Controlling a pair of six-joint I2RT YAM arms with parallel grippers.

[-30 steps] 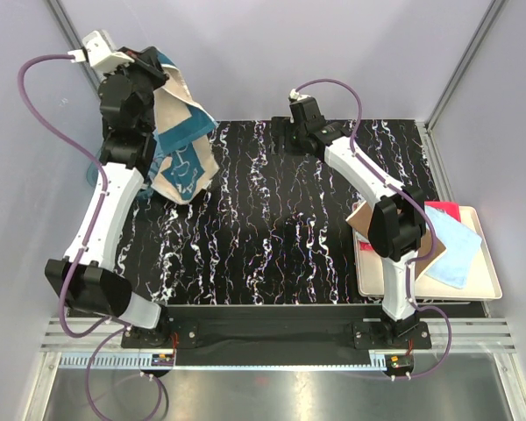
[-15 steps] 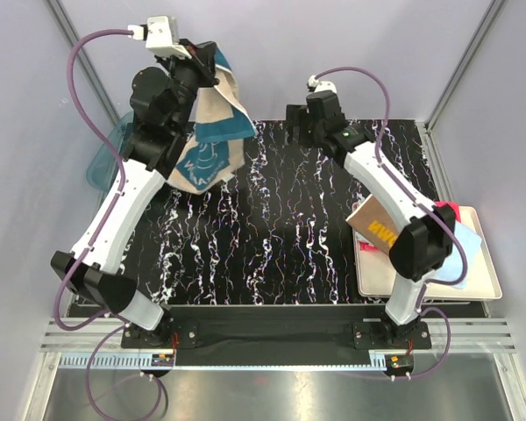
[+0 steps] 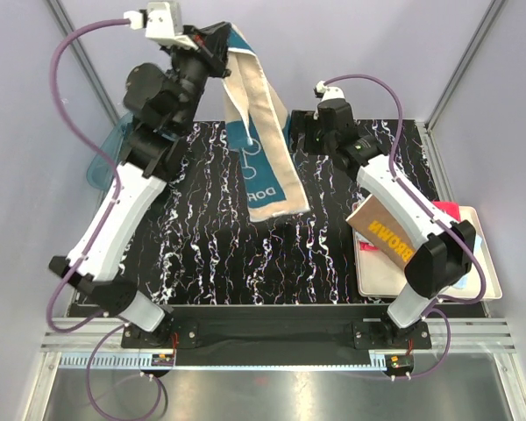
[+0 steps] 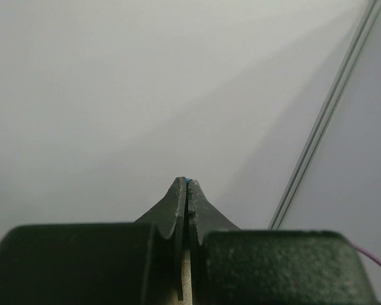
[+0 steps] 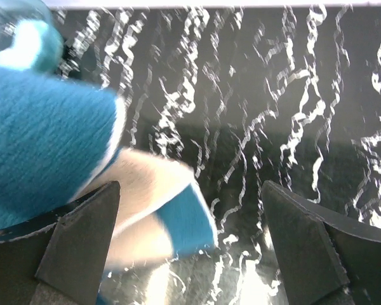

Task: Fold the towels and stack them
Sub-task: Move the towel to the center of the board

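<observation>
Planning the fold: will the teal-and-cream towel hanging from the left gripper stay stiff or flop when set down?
Probably floppy: the teal-and-cream towel hangs in a long, creased drape from the shut left gripper. Likely light, since one pinched edge carries it. Its fuzzy pile suggests it won't slip easily.

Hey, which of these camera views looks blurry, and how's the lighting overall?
Right wrist view: the teal towel is close and blurred, the table pattern smeared. Left wrist view: the left gripper looks soft against a blank wall. Top view: mostly sharp but for the blurred left arm, evenly lit.
</observation>
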